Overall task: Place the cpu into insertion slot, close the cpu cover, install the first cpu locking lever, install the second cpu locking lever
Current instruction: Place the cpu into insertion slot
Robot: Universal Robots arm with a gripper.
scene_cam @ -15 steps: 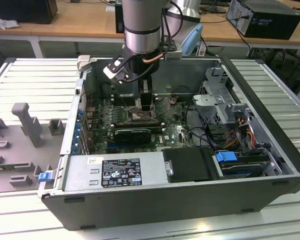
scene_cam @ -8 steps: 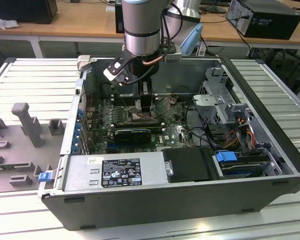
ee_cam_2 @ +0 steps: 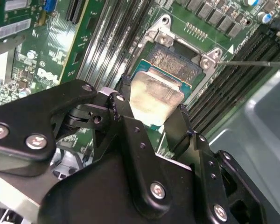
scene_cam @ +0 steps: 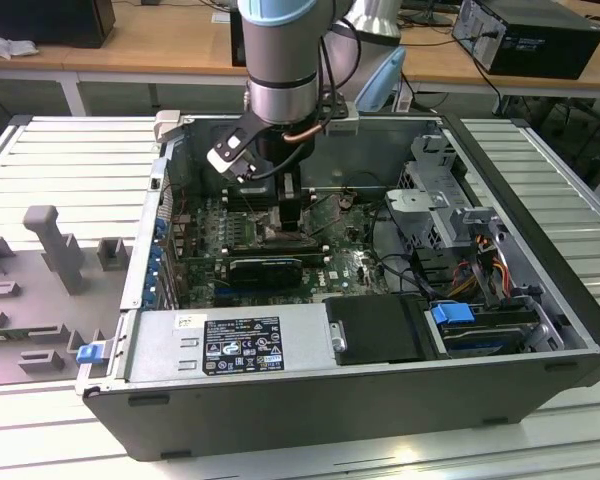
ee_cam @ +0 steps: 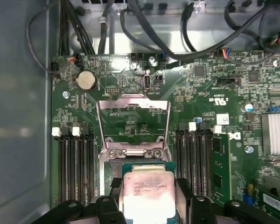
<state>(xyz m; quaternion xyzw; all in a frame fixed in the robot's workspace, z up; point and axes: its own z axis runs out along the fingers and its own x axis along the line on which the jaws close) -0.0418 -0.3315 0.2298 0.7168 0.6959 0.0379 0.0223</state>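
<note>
Black gripper (ee_cam_2: 151, 100) linkages crowd the foreground in both wrist views, and the two fingers (ee_cam_2: 177, 126) are clamped on opposite edges of the cpu (ee_cam_2: 154, 95). Its dull silver top faces up, with a blue-green rim showing around it. The chip sits over the near part of the insertion slot (ee_cam_2: 175, 63), whose brownish-gold contact field lies uncovered on the far side. Whether the chip already touches the socket I cannot tell.

In the first wrist view the gripper (ee_cam: 148, 196) holds the cpu (ee_cam: 148, 198) just short of the cpu cover (ee_cam: 133, 99). The cover is swung open, so the green board shows through its large window. A thin metal rod (ee_cam_2: 252, 62) runs away from one corner of the socket frame.

Long black memory slots (ee_cam: 74, 168) flank the socket on both sides. Farther out on the motherboard (ee_cam: 210, 84) are a round coin battery (ee_cam: 86, 80) and a ribbed heat sink (ee_cam: 275, 133), with black cables (ee_cam: 144, 23) looping beyond the board's edge.

From the exterior view, the gripper (scene_cam: 292, 215) reaches straight down into an open computer case (scene_cam: 330, 410) lying on its side. A grey power supply (scene_cam: 230, 345) sits along the case's near wall. The case rests on a ribbed metal table (scene_cam: 70, 160).
</note>
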